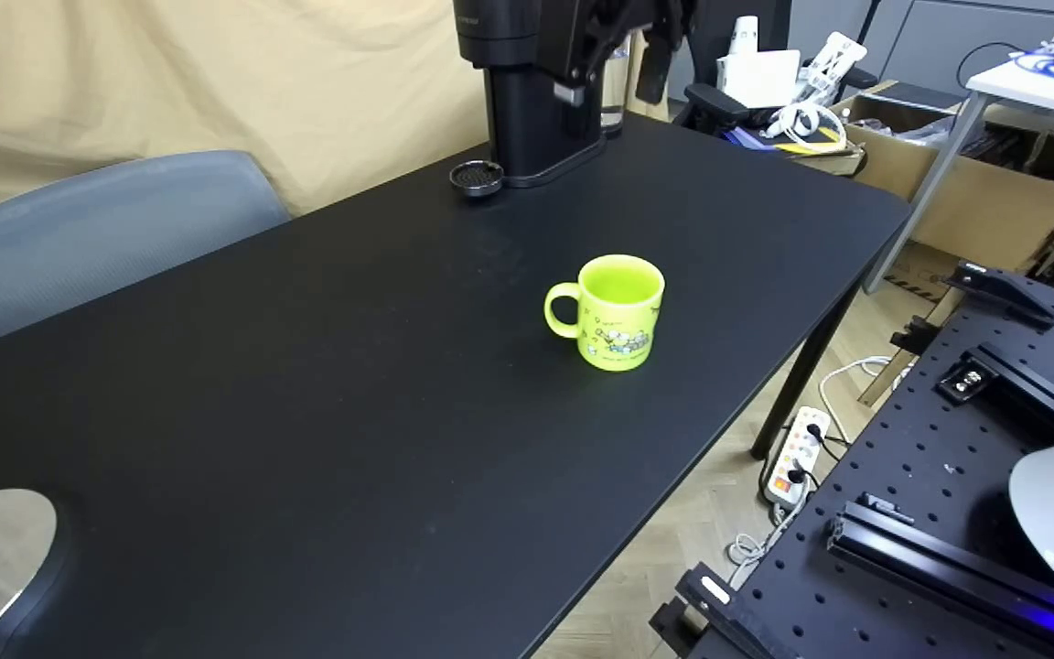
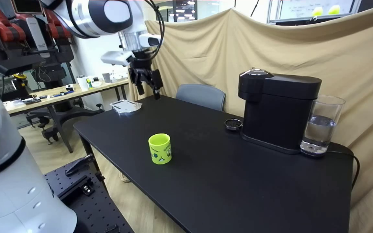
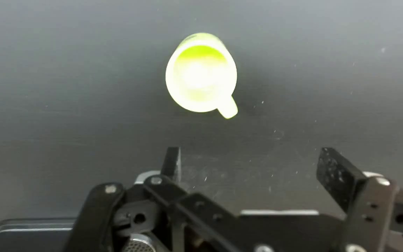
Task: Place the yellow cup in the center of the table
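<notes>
The yellow cup [image 1: 618,316] is a bright yellow-green mug with printed figures, standing upright on the black table [image 1: 353,394]. In an exterior view its handle points left; in another exterior view the cup [image 2: 160,149] stands near the table's long edge, handle hidden. In the wrist view the cup [image 3: 201,77] is seen from above, its handle toward the lower right, ahead of the fingers. My gripper [image 3: 250,154] is open with nothing between its fingers. In one exterior view the gripper [image 1: 614,87] [image 2: 148,92] hangs above the table, apart from the cup.
A black coffee machine [image 2: 277,113] stands at the table's far side, with a round metal strainer [image 2: 233,124] and a glass of water [image 2: 321,129] beside it. A silver plate [image 2: 126,106] lies at one end. A perforated bench [image 1: 939,467] stands alongside.
</notes>
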